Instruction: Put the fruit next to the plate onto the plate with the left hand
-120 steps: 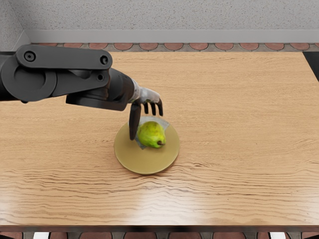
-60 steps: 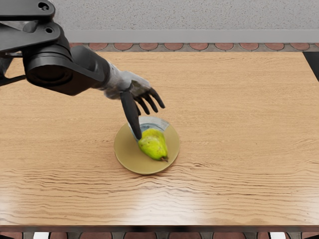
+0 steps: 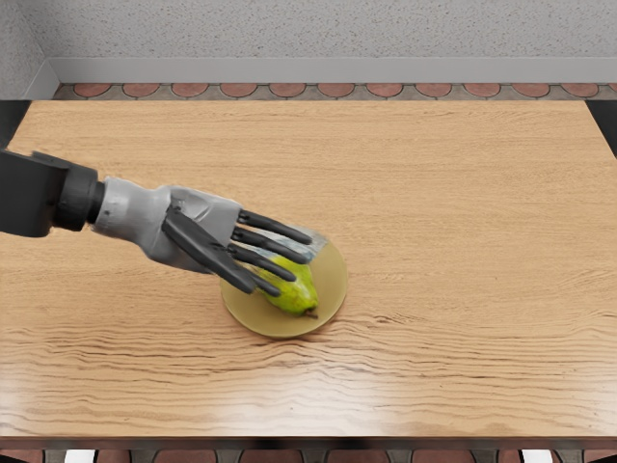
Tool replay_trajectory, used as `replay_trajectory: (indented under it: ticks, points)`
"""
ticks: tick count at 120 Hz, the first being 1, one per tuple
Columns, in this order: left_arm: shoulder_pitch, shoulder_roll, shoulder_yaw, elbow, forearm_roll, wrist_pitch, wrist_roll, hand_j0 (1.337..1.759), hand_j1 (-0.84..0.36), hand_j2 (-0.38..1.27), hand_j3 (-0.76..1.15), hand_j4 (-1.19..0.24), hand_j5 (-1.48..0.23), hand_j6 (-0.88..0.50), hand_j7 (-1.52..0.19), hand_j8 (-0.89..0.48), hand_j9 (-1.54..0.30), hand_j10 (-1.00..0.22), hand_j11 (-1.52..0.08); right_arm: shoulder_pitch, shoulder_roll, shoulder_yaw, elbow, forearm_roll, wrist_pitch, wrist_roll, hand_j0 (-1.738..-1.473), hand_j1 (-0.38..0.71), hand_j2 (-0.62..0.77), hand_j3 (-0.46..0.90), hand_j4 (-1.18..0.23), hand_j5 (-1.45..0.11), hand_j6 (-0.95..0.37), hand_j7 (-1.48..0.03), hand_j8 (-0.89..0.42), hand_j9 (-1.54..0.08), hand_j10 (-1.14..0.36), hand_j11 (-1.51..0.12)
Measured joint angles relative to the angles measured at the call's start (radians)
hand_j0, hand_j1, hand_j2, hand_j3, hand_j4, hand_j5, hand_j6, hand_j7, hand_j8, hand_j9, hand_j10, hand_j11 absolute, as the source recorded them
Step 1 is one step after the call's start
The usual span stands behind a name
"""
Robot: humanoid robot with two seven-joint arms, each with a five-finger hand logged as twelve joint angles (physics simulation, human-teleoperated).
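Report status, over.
Left hand open, fingers stretched low over the pear. Pear lies on the plate. Right hand out of view.

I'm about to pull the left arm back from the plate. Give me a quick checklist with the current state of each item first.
1. Pear on the plate: ok, it lies inside the rim.
2. Left robot hand released: ok, fingers stretched out, not curled round the pear.
3. Fingers free of the pear: cannot tell, they overlap it in this view.
4. Pear away from the edge: ok, though its tip points toward the front rim.
5. Right arm out of the way: cannot tell, it is not in view.
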Motion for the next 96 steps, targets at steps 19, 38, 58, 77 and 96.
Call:
replay_trajectory:
  ticks: [19,38,58,77,96]
  points:
    - [0.09,0.191,-0.012,-0.003,-0.128,-0.152,0.0,1.658,-0.02,0.06,0.0,-0.31,-0.4,-0.31,-0.4,-0.31,-0.4,-0.31,-0.4,0.0,0.0,0.0,0.001,0.0,0.0,0.0,-1.658,-0.31,-0.01,0.0,-0.03,-0.04,-0.03,-0.04,-0.03,-0.04,-0.03,-0.04]
    - [0.1,0.29,-0.01,0.024,-0.115,-0.203,0.0,1.658,-0.01,0.06,0.0,-0.29,-0.39,-0.29,-0.39,-0.29,-0.39,-0.3,-0.39,0.0,0.0,0.0,0.002,0.0,0.0,-0.001,-1.658,-0.31,-0.01,0.0,-0.03,-0.04,-0.03,-0.04,-0.03,-0.04,-0.03,-0.04]
    - [0.116,0.349,-0.004,0.042,-0.104,-0.214,0.0,1.658,0.0,0.06,0.0,-0.28,-0.37,-0.28,-0.37,-0.28,-0.37,-0.28,-0.37,0.0,0.0,0.0,0.003,0.0,0.0,0.0,-1.658,-0.31,-0.01,0.0,-0.03,-0.04,-0.03,-0.04,-0.03,-0.04,-0.03,-0.04]
    - [0.116,0.374,-0.003,0.045,-0.101,-0.217,0.0,1.658,0.01,0.05,0.0,-0.28,-0.37,-0.27,-0.37,-0.27,-0.37,-0.28,-0.37,0.0,0.0,0.0,0.016,0.0,0.0,-0.001,-1.658,-0.31,-0.01,0.0,-0.03,-0.04,-0.03,-0.04,-0.03,-0.04,-0.03,-0.04]
    - [0.119,0.357,-0.003,0.045,-0.101,-0.217,0.0,1.658,0.01,0.05,0.0,-0.27,-0.36,-0.27,-0.36,-0.27,-0.36,-0.27,-0.36,0.0,0.0,0.0,0.021,0.0,0.0,-0.001,-1.658,-0.31,-0.01,0.0,-0.03,-0.04,-0.03,-0.04,-0.03,-0.04,-0.03,-0.04]
